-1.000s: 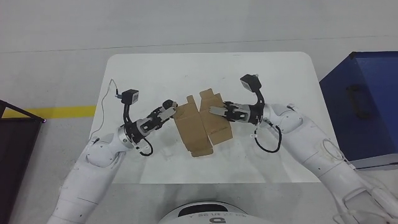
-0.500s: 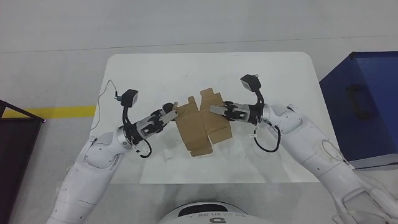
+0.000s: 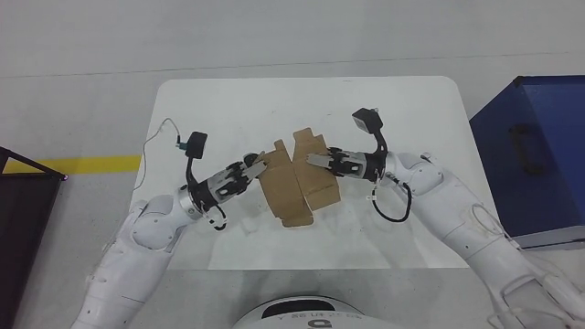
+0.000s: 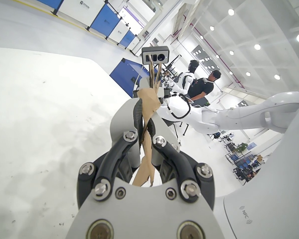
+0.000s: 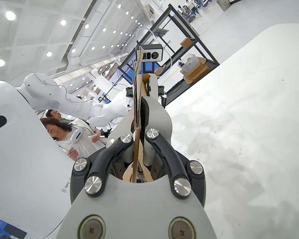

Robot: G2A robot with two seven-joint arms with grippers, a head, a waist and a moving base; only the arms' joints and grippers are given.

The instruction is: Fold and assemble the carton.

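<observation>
carton [image 3: 294, 179]: flat brown cardboard, over mid-counter, held from both sides
left gripper [image 3: 250, 163]: jaws clamped on carton's left edge
right gripper [image 3: 317, 161]: jaws clamped on its right panel
counter [image 3: 393, 110]: white, rounded corners, faint scuffs
room: pale floor, yellow line [image 3: 91, 163], blue bin [image 3: 539, 155] beyond counter's right edge

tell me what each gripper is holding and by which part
Both hold the carton: the left gripper is shut on its left edge, the right gripper on its right panel's edge.
</observation>
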